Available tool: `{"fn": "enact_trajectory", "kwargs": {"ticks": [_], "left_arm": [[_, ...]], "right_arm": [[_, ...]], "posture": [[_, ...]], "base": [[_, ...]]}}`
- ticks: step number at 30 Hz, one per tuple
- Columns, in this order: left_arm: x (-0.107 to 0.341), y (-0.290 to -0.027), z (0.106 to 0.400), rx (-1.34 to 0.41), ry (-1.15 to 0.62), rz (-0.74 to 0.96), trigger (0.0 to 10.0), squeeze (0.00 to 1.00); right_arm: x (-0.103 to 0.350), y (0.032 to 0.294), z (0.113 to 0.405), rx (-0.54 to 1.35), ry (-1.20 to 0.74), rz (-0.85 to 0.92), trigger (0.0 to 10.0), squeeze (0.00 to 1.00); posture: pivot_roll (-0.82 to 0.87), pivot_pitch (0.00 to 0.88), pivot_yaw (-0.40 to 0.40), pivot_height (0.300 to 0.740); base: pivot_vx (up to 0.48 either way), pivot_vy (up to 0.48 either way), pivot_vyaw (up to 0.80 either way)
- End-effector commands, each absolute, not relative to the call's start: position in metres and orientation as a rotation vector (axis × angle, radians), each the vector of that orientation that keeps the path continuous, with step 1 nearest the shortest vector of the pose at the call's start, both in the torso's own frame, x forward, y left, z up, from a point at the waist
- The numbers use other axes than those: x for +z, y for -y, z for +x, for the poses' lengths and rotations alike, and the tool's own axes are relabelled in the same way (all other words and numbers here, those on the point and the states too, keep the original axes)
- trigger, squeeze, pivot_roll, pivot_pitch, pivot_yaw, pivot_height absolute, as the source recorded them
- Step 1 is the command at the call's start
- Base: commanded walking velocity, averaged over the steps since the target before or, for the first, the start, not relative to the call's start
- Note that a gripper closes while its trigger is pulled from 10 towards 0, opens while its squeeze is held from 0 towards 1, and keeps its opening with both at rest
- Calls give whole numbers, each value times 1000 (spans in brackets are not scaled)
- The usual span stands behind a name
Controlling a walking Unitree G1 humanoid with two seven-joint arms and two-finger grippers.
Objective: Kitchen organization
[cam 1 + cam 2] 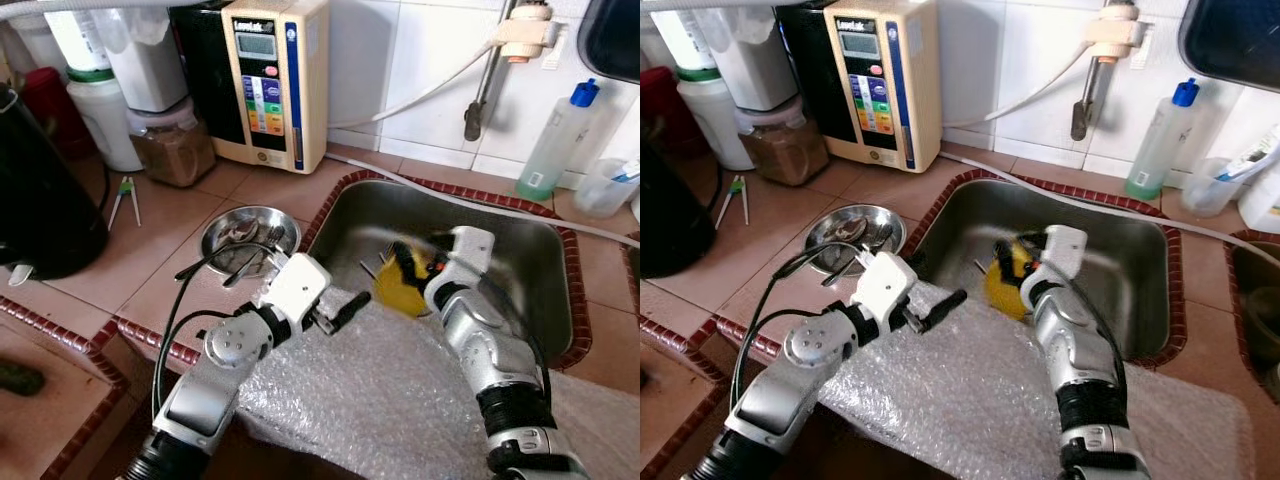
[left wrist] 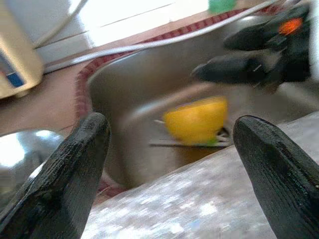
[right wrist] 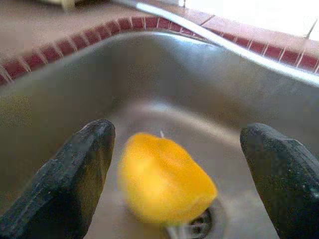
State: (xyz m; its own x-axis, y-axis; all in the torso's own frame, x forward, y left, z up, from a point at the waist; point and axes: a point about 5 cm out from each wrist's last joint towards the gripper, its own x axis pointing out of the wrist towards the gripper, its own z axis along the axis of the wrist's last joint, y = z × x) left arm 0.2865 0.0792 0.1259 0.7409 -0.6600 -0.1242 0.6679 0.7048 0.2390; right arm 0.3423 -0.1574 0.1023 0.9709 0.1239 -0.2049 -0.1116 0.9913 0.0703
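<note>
A yellow rounded object (image 1: 396, 291) lies on the bottom of the steel sink (image 1: 510, 255), near the drain, with a thin utensil beside it. My right gripper (image 3: 177, 132) reaches down into the sink and hovers open just above the yellow object (image 3: 164, 179), without touching it. At the sink's front left corner my left gripper (image 1: 347, 309) is held open over a sheet of bubble wrap (image 1: 370, 395), pointing toward the yellow object (image 2: 197, 119). Nothing is between its fingers.
On the tiled counter left of the sink stands a steel bowl (image 1: 245, 235) with cutlery. Behind it stand a beige water machine (image 1: 275, 80), jars and a black appliance (image 1: 40, 200). A white hose (image 1: 480, 205) crosses the sink's back rim; a green soap bottle (image 1: 555, 140) stands at back right.
</note>
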Motion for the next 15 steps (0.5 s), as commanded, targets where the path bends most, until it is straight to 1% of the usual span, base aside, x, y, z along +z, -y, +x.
{"fn": "enact_trajectory", "kwargs": {"ticks": [1,3,4,5,6,8,10,11,12,13,14,15], "left_arm": [[126,-78,287,-737,-23,285,10000,1000],[126,-78,287,-733,-22,286,10000,1000],[126,-78,287,-728,-20,287,10000,1000],[128,-81,290,-693,-4,302,10000,1000],[132,-87,296,-608,22,327,10000,1000],[135,-91,300,-557,34,326,10000,1000],[136,-93,302,-543,38,324,10000,1000],[141,-104,310,-448,56,344,10000,0],[141,-104,310,-448,56,344,10000,0],[144,-108,313,-409,62,353,10000,0],[148,-118,320,-341,62,342,10000,0],[148,-122,322,-321,54,325,10000,0]], "right_arm": [[104,154,342,136,-217,287,10000,1000],[108,156,341,154,-204,242,10000,1000],[107,157,341,153,-199,130,10000,1000],[109,159,341,137,-170,87,10000,1000],[114,160,341,117,-127,112,10000,0],[118,159,341,115,-104,124,10000,0],[118,159,341,115,-97,125,10000,0],[124,153,339,145,-70,150,10000,0],[124,153,339,145,-70,150,10000,0],[127,149,338,163,-58,159,10000,0],[131,140,334,206,-36,166,10000,0],[132,136,332,229,-27,158,10000,0]], "posture": [[-31,0,47,740],[-31,0,47,740],[-33,0,47,740],[-33,0,47,740],[-33,0,47,740],[-33,0,47,740],[-33,0,47,740],[-33,0,47,740],[-33,0,47,740],[-33,0,47,740],[-38,0,48,740],[-40,0,49,740]], "base": [[0,0,0],[0,0,0],[0,0,0],[0,0,0],[0,0,0],[0,0,0],[0,0,0],[0,0,0],[0,0,0],[0,0,0],[0,0,0],[0,0,0]]}}
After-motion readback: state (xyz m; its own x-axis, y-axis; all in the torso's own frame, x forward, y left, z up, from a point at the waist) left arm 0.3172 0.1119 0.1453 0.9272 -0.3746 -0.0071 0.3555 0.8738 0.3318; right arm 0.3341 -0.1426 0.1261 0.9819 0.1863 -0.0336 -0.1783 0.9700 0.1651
